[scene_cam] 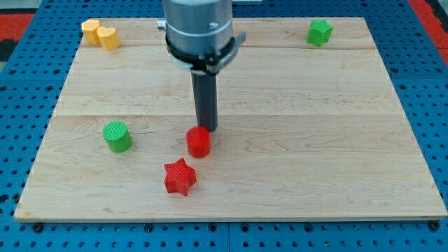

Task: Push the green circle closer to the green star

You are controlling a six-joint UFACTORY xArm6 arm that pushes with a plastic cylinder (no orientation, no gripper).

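The green circle (117,136) stands on the wooden board at the view's left, a little below the middle. The green star (320,32) sits near the board's top right corner, far from the circle. My tip (206,129) is near the board's centre, just above and touching or almost touching the red circle (199,142). My tip is well to the right of the green circle.
A red star (179,176) lies below and left of the red circle. Two yellow blocks (99,33) sit together at the board's top left corner. The wooden board (336,140) rests on a blue pegboard surface.
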